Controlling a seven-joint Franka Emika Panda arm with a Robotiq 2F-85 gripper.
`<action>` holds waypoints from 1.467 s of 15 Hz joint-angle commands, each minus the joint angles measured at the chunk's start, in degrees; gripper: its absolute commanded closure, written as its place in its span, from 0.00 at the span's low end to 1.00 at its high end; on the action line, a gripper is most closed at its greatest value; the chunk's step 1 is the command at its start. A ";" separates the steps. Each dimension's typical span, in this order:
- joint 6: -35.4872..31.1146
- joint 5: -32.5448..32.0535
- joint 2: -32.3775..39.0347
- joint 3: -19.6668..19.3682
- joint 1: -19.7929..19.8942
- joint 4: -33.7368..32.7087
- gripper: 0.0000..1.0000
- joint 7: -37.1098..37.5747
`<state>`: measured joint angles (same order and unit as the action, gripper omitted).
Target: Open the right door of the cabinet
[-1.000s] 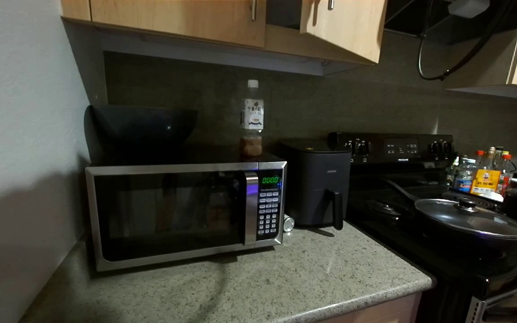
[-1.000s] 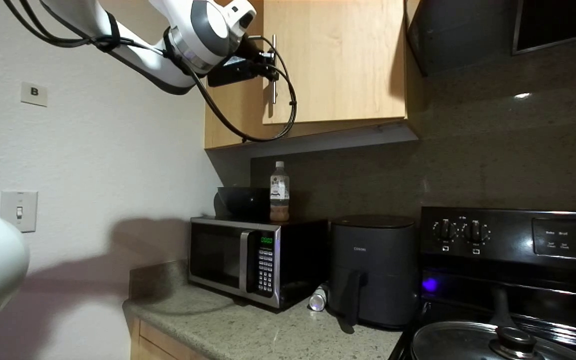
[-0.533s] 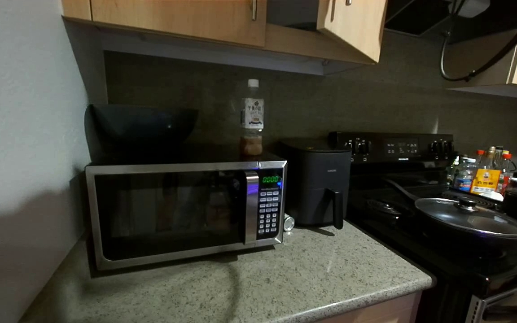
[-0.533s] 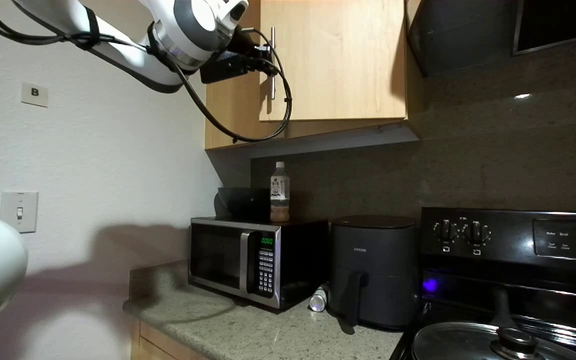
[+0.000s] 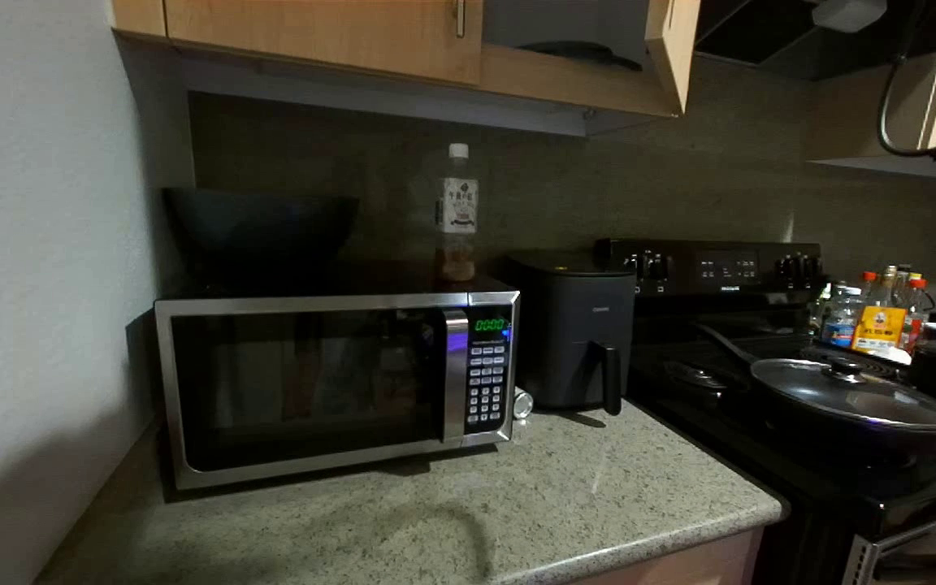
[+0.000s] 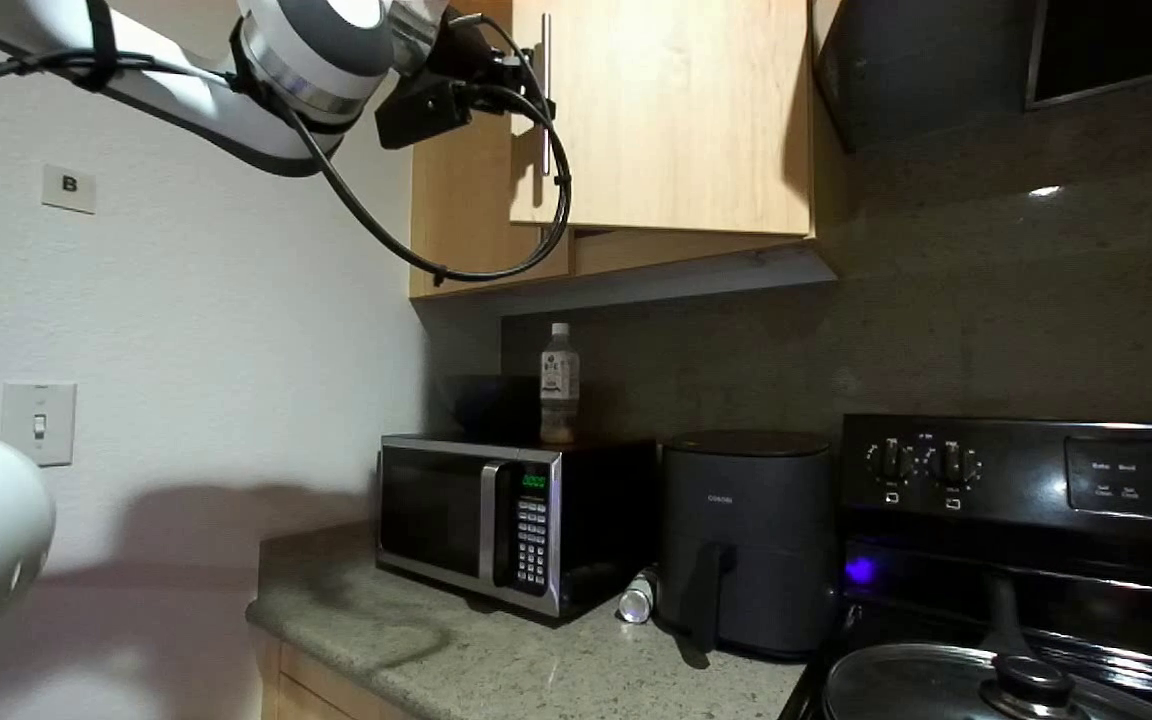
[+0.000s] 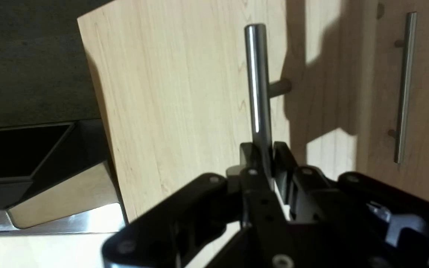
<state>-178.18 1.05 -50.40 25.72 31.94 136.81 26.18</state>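
The cabinet point(image 5: 314, 41) is light tan wood, at the top of both exterior views. Its right door point(image 6: 676, 110) stands swung well open. In an exterior view, the door point(image 5: 678, 49) shows nearly edge-on, with the dark cabinet interior exposed beside it. My gripper point(image 6: 534, 105) is at the door's silver bar handle point(image 6: 545, 60). In the wrist view, my gripper point(image 7: 266, 154) has its two fingers closely around the lower visible part of the handle point(image 7: 258, 74). The left door's handle point(image 7: 405, 85) also shows there; that door is closed.
A microwave point(image 5: 305, 382) with a bottle point(image 5: 458, 211) and a dark bowl point(image 5: 261, 227) on top stands below. Beside it are an air fryer point(image 5: 586, 325) and the stove. A range hood point(image 5: 748, 28) is right of the door. A looped cable point(image 6: 496, 275) hangs from my arm.
The right door has swung farther open, exposing more of the interior and a dark shape inside. My gripper has moved outward with the handle, and the hanging cable has shifted along with it.
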 commanded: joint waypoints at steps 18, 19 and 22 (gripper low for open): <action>4.25 4.98 -16.39 -7.39 11.31 9.63 0.60 0.88; 4.67 5.57 -16.49 -6.89 12.62 9.18 0.60 1.62; 5.01 8.06 -17.62 -5.90 17.44 8.21 0.41 6.05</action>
<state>-173.24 6.26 -67.11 18.68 43.18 146.86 27.40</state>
